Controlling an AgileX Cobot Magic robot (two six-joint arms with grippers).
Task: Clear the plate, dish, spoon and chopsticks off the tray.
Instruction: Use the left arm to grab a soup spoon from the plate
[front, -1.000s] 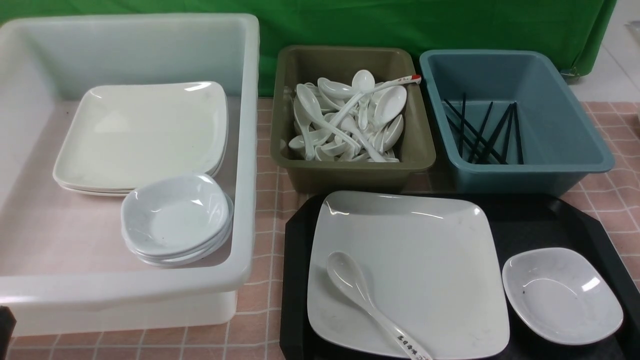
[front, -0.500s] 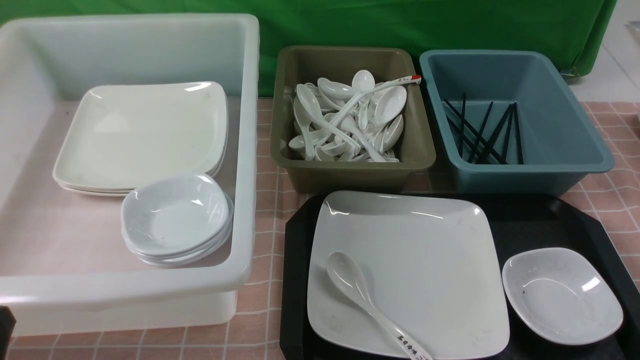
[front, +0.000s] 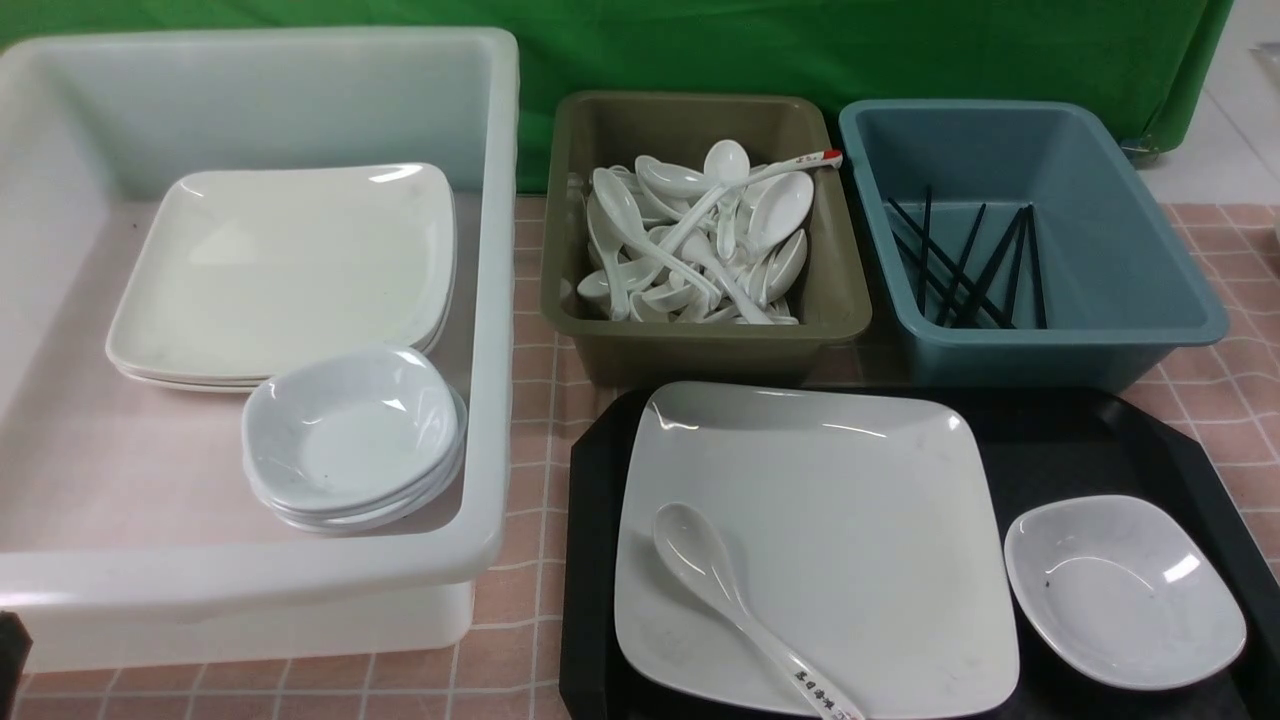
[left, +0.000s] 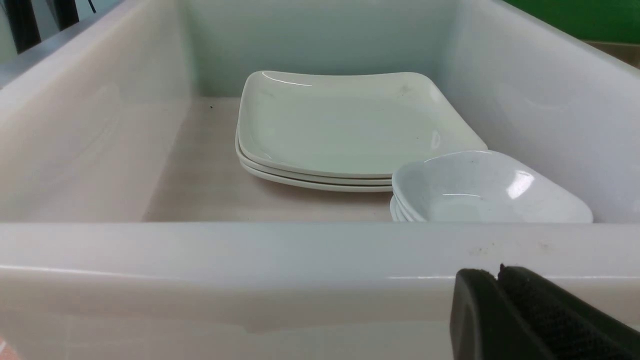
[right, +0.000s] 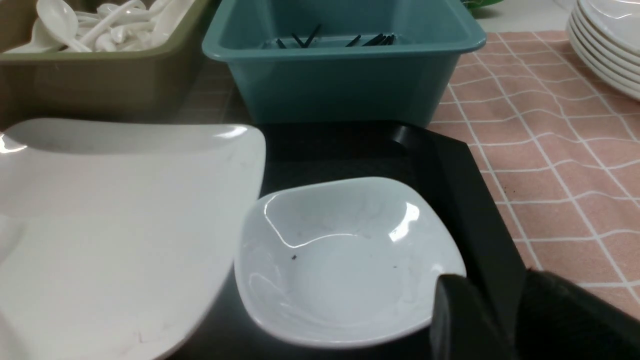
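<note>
**Front view: tubs sorted by type, tray only partly cleared**

Far left on the surface (front: 520, 600), the white tub (front: 490, 300) holds stacked plates (front: 290, 270) and small dishes (front: 350, 430), so that's clearly where the flat stuff goes. The left fingers (left: 475, 310) sit pressed together just outside its near wall, carrying nothing. Looks parked to me.

Next over, the olive tub (front: 700, 345) is piled with white spoons (front: 700, 250). In front of it, the tray (front: 1080, 440) carries the plate (front: 850, 540), with the spoon (front: 720, 590) lying on its near-left part, handle toward the robot.

The blue tub (front: 1050, 355) has the only chopsticks (front: 960, 265) I can spot; none on the tray. At the tray's right end sits the dish (front: 1120, 590), just beside the plate. The right fingers (right: 460, 320) hover at its near rim, spread apart and empty. I'd guess they're lined up to take it next.
</note>
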